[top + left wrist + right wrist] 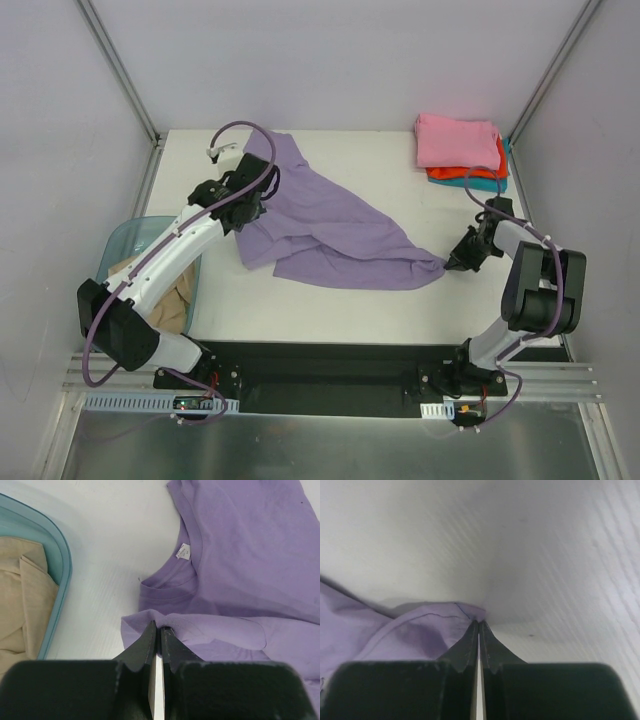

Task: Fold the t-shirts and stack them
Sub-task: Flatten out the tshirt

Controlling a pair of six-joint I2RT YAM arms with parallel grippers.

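Lavender purple cotton t-shirt lies spread and rumpled across the middle of the white surface, its collar toward the left. Left fingers are clenched on a fold of fabric beside the collar; right fingers pinch the shirt's right-hand corner. At the far right, a folded pink t-shirt tops an orange-red one and a teal one. A tan t-shirt sits in the translucent pale-blue plastic bin at the near left.
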